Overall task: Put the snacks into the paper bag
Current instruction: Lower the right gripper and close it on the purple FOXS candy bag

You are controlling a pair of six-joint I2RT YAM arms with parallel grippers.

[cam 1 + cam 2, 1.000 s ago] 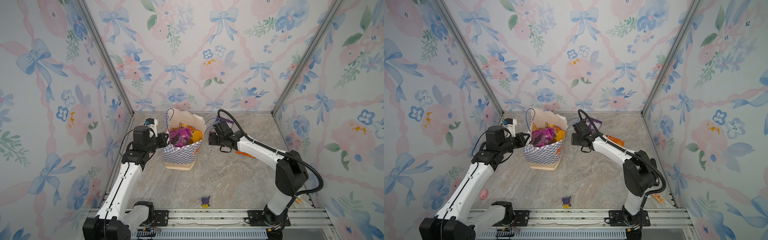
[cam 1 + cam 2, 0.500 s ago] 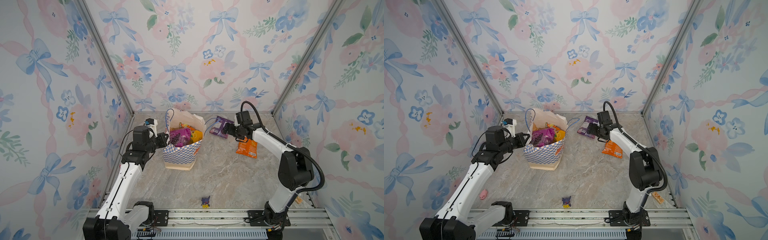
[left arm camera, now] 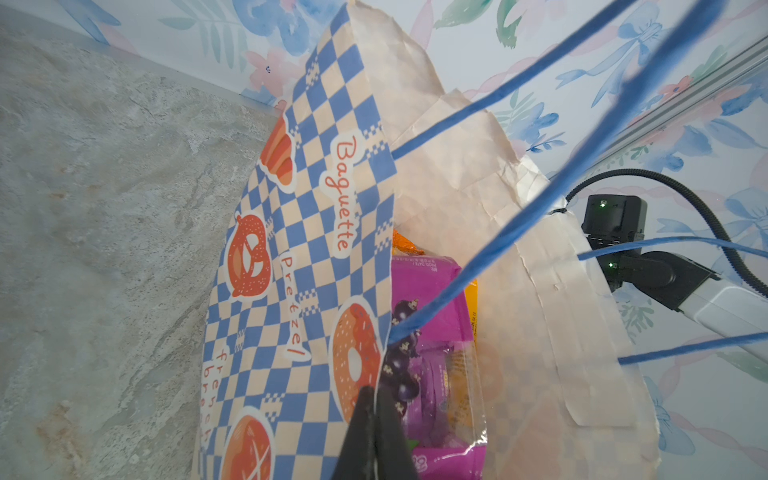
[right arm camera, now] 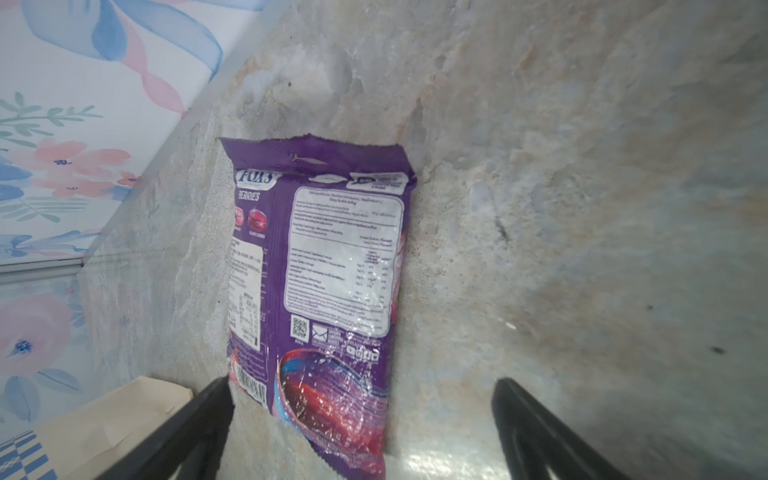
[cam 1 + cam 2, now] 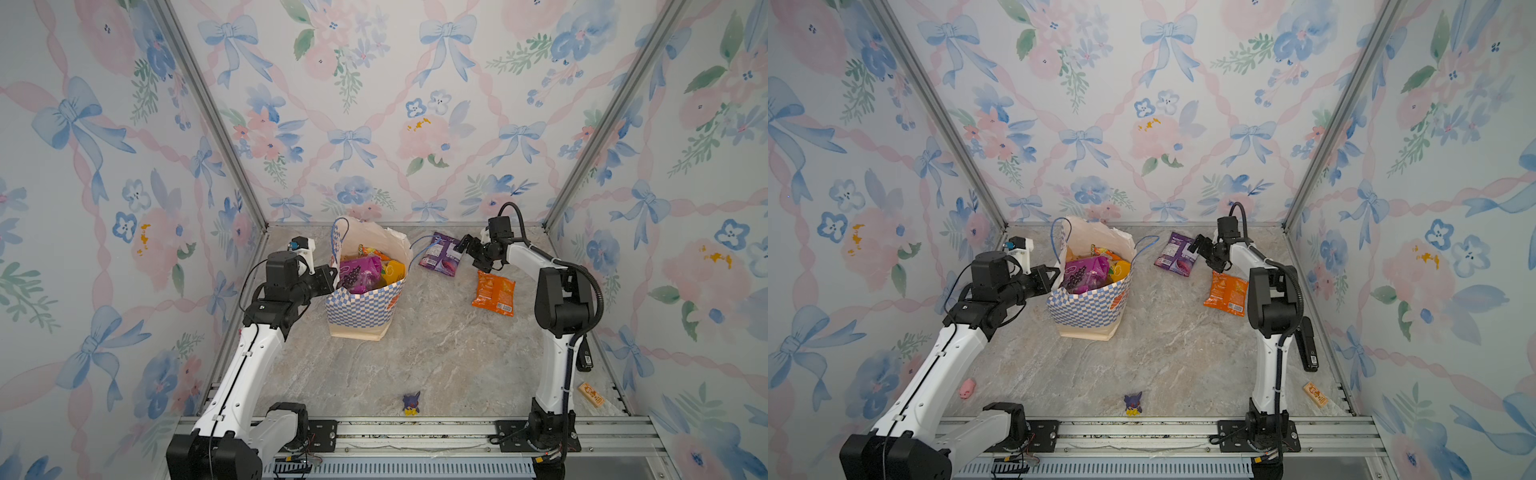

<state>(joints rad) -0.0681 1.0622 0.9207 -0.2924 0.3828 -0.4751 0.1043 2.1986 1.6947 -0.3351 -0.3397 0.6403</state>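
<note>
A robot test booth, the sort found in a lab. A left arm and a right arm are bolted to a metal rail. Behind the rail lies a stone-patterned tabletop, boxed in by three panels of bow-and-flower wallpaper held between bare aluminium posts.

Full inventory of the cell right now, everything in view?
paper bag: 1, blue-and-white checkered, upright, rear left of centre
packets in the bag: several, magenta, yellow, orange; exact count hidden
purple packet: 1, flat on table, right of bag
orange packet: 1, flat, toward right wall
figurine: 1, purple-yellow, front centre
wooden block: 1, tan, front right
pink toy: 1, front left
table: 1, grey marbled
left hand: 1, black, shut on bag's rim
right hand: 1, black, open, at purple packet
</note>
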